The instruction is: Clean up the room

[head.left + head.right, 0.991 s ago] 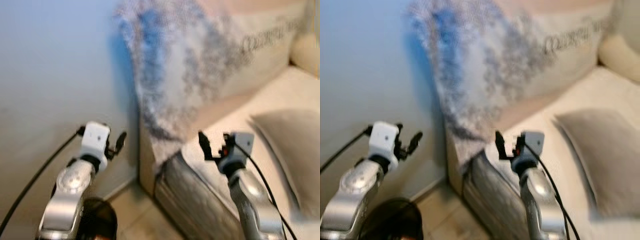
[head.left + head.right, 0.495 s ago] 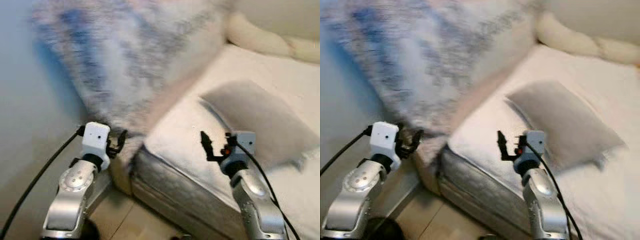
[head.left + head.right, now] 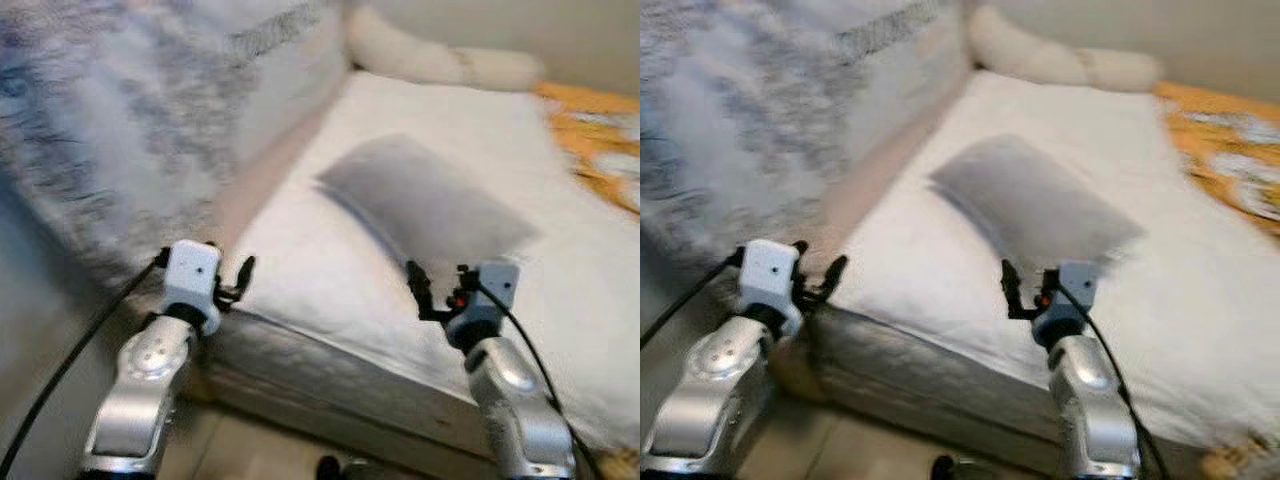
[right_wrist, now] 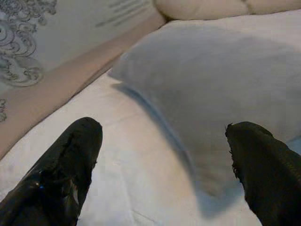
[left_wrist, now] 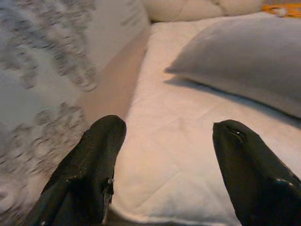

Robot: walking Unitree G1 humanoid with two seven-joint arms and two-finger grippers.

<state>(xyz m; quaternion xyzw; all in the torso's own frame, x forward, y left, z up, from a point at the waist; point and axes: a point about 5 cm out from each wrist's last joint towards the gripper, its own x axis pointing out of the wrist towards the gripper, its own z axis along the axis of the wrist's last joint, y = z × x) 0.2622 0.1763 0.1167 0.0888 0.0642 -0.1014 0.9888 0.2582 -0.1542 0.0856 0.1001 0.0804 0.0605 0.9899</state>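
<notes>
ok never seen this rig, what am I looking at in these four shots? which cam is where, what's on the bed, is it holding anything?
It is a humanoid robot with two silver arms, each ending in a two-fingered black pincer. The two wide pictures come from a stereo camera on its head, looking down; they show one scene. The left pincer shows on the left, near the corner of the mattress, and the right pincer hovers above the mattress's near edge. The two close pictures come from wrist cameras that look along each pincer's black fingers.

On the white mattress lies a grey pillow. A cream bolster lies along the far side, an orange patterned cloth on the right, and a fluffy grey and white blanket hangs on the left.

Both pincers are open and hold nothing. The wide pictures are blurred.
</notes>
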